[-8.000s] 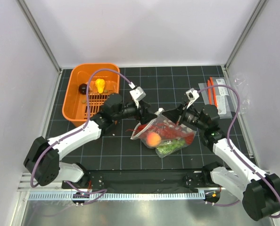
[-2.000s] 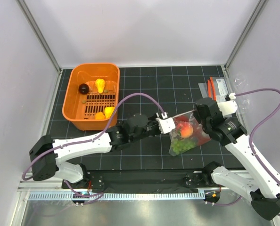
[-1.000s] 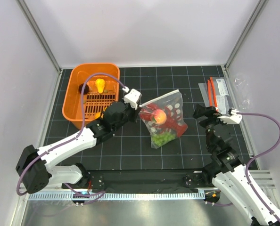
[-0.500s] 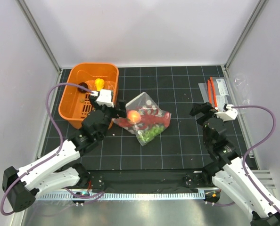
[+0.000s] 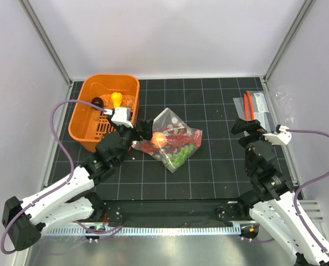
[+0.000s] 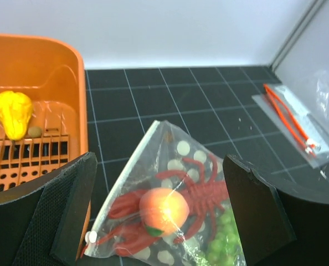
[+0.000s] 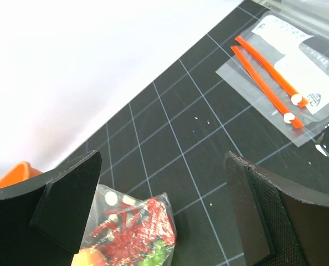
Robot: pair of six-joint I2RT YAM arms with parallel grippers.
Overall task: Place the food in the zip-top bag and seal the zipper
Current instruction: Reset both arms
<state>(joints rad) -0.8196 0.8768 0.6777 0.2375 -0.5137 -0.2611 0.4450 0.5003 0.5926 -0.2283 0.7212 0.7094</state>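
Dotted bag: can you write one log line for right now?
zip-top bag on mat, lobster, peach, grapes inside | left gripper open, by bag | right gripper open, away

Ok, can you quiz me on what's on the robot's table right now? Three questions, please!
1. True or false: the red lobster lies inside the zip-top bag.
2. Where is the yellow toy fruit? A) in the orange basket B) in the bag C) on a blue plate
3. How many toy foods show inside the bag?
Key: 1 true. 2 A. 3 three: lobster, peach, green grapes.
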